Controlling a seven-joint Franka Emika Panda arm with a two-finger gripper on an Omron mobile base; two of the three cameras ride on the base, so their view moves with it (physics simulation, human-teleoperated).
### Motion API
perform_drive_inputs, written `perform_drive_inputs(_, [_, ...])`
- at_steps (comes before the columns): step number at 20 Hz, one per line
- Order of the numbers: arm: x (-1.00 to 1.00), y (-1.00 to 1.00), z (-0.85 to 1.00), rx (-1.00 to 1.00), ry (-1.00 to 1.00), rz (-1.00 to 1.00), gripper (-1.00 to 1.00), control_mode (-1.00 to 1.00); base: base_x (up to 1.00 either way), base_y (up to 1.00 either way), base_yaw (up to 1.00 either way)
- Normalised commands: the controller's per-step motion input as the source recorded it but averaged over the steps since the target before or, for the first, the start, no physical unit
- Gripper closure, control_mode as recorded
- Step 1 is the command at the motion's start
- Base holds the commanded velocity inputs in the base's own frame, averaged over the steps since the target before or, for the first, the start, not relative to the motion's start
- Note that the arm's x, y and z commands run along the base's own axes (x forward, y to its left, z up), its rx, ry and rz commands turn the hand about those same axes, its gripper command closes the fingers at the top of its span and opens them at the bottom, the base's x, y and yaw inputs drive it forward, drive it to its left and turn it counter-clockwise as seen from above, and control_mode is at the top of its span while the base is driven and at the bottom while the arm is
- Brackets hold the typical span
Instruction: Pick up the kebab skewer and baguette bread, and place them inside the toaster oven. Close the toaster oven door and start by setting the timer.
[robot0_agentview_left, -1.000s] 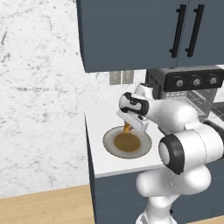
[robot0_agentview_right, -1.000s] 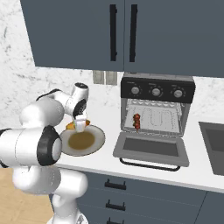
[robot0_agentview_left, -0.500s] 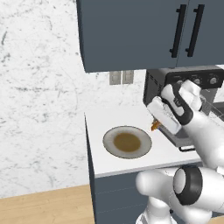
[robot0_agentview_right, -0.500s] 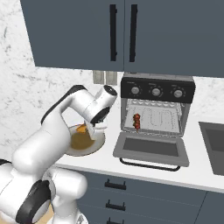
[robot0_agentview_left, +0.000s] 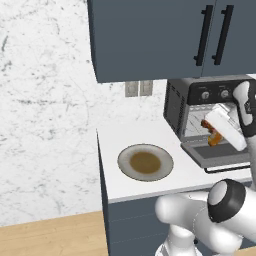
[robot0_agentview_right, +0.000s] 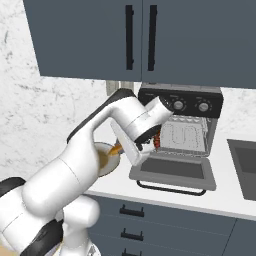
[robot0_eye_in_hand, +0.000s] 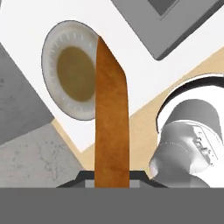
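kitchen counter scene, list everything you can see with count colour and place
toaster oven: one, black and dark grey, on the counter under the cabinets
toaster oven door: one, dark grey, dropped open onto the counter
kebab skewer: one, dark red chunks, inside the oven at its left side
baguette bread: one, orange-golden, held in the hand in front of the open oven
plate: one, grey with a brown centre, on the counter left of the oven
counter: one, white
cabinets: dark blue-grey, above the counter
sink: one, dark, far right
hand: one, shut on the baguette bread
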Motion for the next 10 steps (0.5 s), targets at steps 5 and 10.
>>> perform_drive_inputs(5, [0.00,-1.00,0.18,0.00,-0.11,0.29,1.00,-1.00,0.00,0.00,0.00])
perform_drive_inputs(10, [0.03,-0.87,-0.01,0.00,-0.19,0.27,1.00,-1.00,0.00,0.00,0.00])
